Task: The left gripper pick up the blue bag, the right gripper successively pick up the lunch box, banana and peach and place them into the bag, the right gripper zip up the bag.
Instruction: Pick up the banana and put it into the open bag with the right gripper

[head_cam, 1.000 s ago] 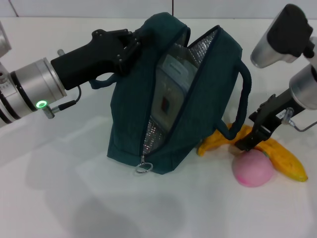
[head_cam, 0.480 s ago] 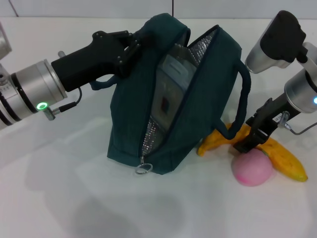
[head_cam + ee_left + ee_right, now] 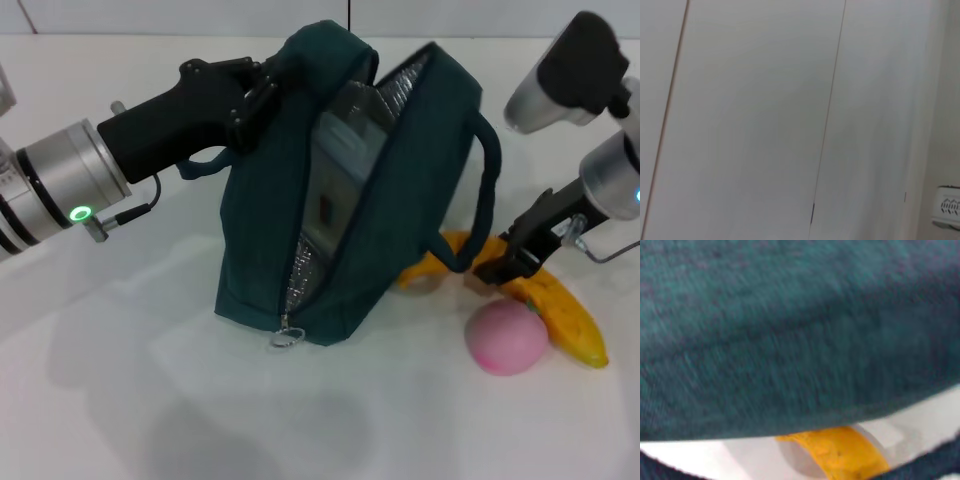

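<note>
- The black two-finger left hand (image 3: 262, 88), on a silver-white cylindrical arm with a small green light, is clamped on the upper left edge of the large dark teal-blue fabric bag (image 3: 270, 210) and holds it upright on the smooth white worktop (image 3: 150, 400).
- The bag's zipper gapes along its length, showing crinkled silver foil lining (image 3: 410, 82); a metal ring pull (image 3: 283, 338) hangs at the low end of the zip, near the worktop.
- Inside the opening stands the clear rectangular plastic lunch box (image 3: 335, 170) with rounded corners, set on edge, a small reddish sticker on its face.
- A padded loop handle (image 3: 487, 190) droops from the bag's right side.
- The black two-finger right hand (image 3: 510, 262), on a black and grey arm, sits low just right of the bag, right at the long curved yellow banana (image 3: 555, 310); whether its fingers are apart or together I cannot tell.
- The banana lies flat on the worktop, partly behind the handle.
- The small round smooth pink peach (image 3: 507, 338) rests just in front of the banana.
- The right wrist view is filled by woven teal fabric with a yellow curve of banana (image 3: 840, 452) below it.
- The left wrist view shows only pale wall panels (image 3: 755, 115).
</note>
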Available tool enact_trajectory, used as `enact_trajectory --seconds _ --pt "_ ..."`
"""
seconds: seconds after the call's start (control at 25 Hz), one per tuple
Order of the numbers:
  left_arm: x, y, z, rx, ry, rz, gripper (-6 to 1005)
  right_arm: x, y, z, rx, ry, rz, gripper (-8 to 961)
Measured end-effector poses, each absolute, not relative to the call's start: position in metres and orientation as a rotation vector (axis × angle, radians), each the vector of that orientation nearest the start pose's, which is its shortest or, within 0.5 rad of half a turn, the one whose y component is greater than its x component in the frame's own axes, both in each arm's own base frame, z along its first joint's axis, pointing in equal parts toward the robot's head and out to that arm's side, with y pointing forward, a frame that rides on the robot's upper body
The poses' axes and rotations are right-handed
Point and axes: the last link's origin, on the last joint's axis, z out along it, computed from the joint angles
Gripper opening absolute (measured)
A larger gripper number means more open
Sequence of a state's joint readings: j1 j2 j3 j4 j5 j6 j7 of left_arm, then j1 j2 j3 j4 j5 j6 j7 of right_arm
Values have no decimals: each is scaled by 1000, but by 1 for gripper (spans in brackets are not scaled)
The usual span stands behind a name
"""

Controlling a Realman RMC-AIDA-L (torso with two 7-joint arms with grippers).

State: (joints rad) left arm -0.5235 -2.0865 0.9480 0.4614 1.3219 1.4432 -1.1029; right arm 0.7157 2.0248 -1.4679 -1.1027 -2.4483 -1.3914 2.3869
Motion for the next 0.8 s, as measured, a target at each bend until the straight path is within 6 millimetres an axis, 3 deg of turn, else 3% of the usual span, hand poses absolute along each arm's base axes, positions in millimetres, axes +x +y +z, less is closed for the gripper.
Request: enact_trajectory --seconds 0.08,0.32,0.56,0.8 --pt "-226 348 -9 -2378 -469 -1168 45 179 379 -21 -2727 738 -434 479" --pt "-229 347 -8 -2372 -472 -1164 45 201 376 16 -2610 877 -251 430" --pt "-231 343 -7 -2368 -451 -1160 46 235 368 63 -2434 1041 6 430" --pt "-231 342 -6 -2369 -439 -1170 46 231 356 98 -2399 948 526 431"
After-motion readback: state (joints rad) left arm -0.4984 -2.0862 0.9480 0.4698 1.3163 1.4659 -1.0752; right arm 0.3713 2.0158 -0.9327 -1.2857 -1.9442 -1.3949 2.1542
